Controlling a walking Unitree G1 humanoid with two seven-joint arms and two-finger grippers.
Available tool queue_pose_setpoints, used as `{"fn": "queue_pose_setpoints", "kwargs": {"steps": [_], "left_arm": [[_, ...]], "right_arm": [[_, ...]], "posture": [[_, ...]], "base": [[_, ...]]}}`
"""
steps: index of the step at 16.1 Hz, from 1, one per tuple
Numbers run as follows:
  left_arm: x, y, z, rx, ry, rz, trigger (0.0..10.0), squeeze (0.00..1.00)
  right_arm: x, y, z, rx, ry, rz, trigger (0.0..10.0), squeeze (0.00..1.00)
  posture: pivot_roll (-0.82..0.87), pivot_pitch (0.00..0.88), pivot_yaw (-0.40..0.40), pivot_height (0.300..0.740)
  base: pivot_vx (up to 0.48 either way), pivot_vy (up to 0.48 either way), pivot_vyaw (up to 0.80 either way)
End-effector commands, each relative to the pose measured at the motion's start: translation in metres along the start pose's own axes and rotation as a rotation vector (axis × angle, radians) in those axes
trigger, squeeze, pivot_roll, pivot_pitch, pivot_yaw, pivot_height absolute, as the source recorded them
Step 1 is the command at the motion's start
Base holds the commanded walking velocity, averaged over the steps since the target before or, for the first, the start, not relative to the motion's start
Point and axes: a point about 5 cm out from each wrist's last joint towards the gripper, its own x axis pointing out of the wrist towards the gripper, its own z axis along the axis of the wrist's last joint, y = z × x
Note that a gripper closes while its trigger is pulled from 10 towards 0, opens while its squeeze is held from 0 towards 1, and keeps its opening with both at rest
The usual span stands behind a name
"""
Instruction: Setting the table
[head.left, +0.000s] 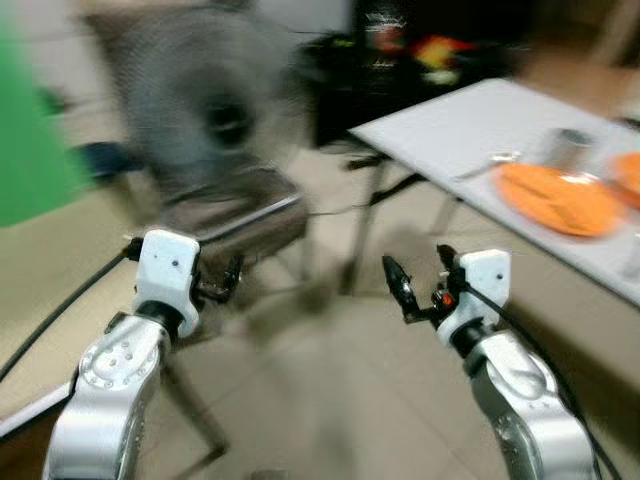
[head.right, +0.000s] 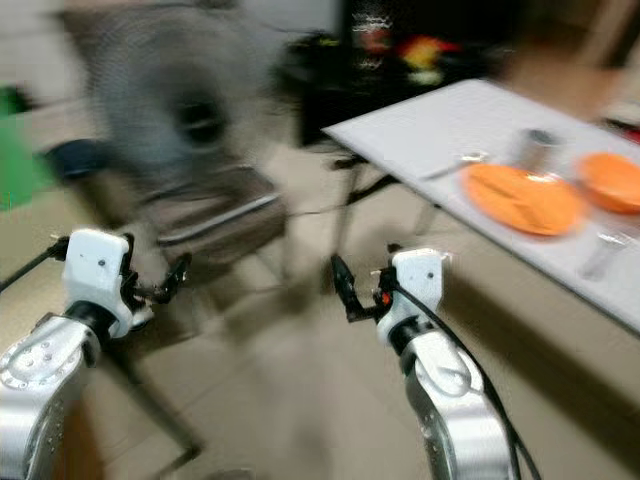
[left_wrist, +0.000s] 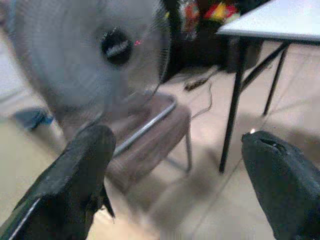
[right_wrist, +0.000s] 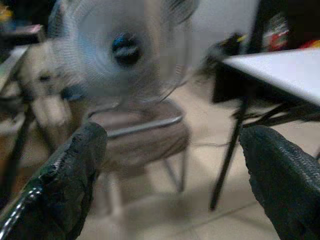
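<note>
Head views blurred. Pale tiled floor (head.left: 330, 400) underfoot. White desk (head.left: 450, 125) stands ahead on right, on thin black legs. On it: orange plate (head.left: 558, 198), second orange dish (head.right: 612, 180) at far edge, metal cup (head.left: 568, 146) behind plate, utensil (head.left: 485, 165) just left of plate. Ahead left: large round fan (head.left: 215, 110) sits over brown chair (head.left: 240, 215). Dark cabinet (head.left: 420, 60) behind desk. Left tool (left_wrist: 175, 165) held over floor, fingers wide apart, holding nothing. Right tool (right_wrist: 170, 170) likewise spread, holding nothing, well short of desk.
</note>
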Motion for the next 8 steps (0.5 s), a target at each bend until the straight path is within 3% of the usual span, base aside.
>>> {"fn": "queue_pose_setpoints", "kwargs": {"steps": [1, 4, 6, 8], "left_arm": [[0.000, 0.003, 0.007, 0.020, -0.021, 0.004, 10.0, 0.00], [0.001, 0.004, 0.013, 0.040, -0.041, 0.003, 10.0, 0.00], [0.003, 0.005, 0.024, 0.060, -0.089, 0.016, 10.0, 0.00], [0.005, 0.007, 0.029, 0.071, -0.112, 0.030, 10.0, 0.00]], "right_arm": [[0.001, 0.003, 0.002, 0.009, -0.012, 0.027, 10.0, 0.00], [0.002, -0.001, 0.005, 0.010, -0.028, 0.030, 10.0, 0.00], [0.002, -0.005, 0.008, 0.007, -0.039, 0.023, 10.0, 0.00], [0.004, -0.006, 0.009, 0.009, -0.046, 0.023, 10.0, 0.00]], "posture": [[0.07, 0.000, -0.012, 0.740], [0.08, 0.000, -0.012, 0.740], [0.08, 0.000, -0.014, 0.740], [0.08, 0.000, -0.015, 0.740]], "base": [[0.000, 0.337, 0.80], [0.000, 0.335, 0.80], [0.000, 0.000, 0.80], [0.000, -0.480, 0.80]]}}
